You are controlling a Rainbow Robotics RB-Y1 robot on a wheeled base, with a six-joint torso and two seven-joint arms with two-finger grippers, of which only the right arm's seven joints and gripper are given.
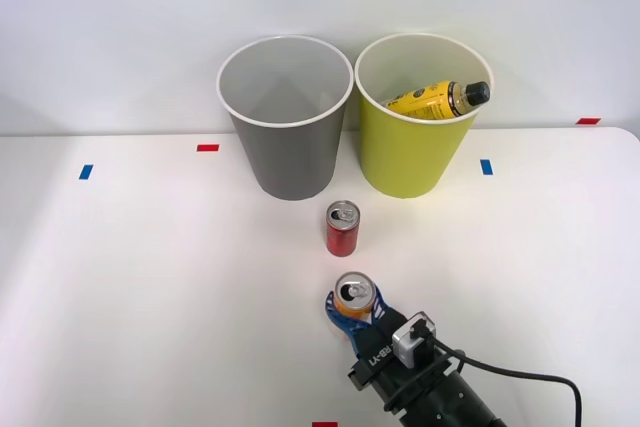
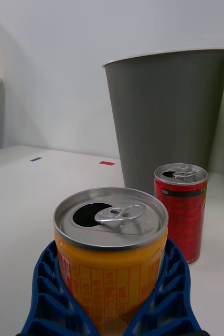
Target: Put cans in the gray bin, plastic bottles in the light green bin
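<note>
The orange-yellow can (image 1: 354, 297) stands upright on the white bench (image 1: 150, 277), long axis vertical, its opened pull-tab top facing up. The right claw (image 1: 354, 313) is clamped on it: the blue ribbed fingers (image 2: 46, 289) press against both sides of the can's body, low down. The can sits near the front of the bench, toward the robot.

There are two cans. The second, the red can (image 1: 342, 228), also stands upright with its opened top up, a little farther from the robot, between the held can and the bins and apart from both.

There are two bins, side by side at the back of the bench with their rims nearly touching: the gray bin (image 1: 290, 152) on the left and the light green bin (image 1: 410, 152) on the right, both upright with mouths open upward.

There is one yellow bottle (image 1: 437, 100), lying tilted inside the light green bin, its black cap pointing up and to the right against the rim.

The front view gives the bottle and the inside of both bins; the wrist view gives the finger contact and the printed sides of the cans.
</note>
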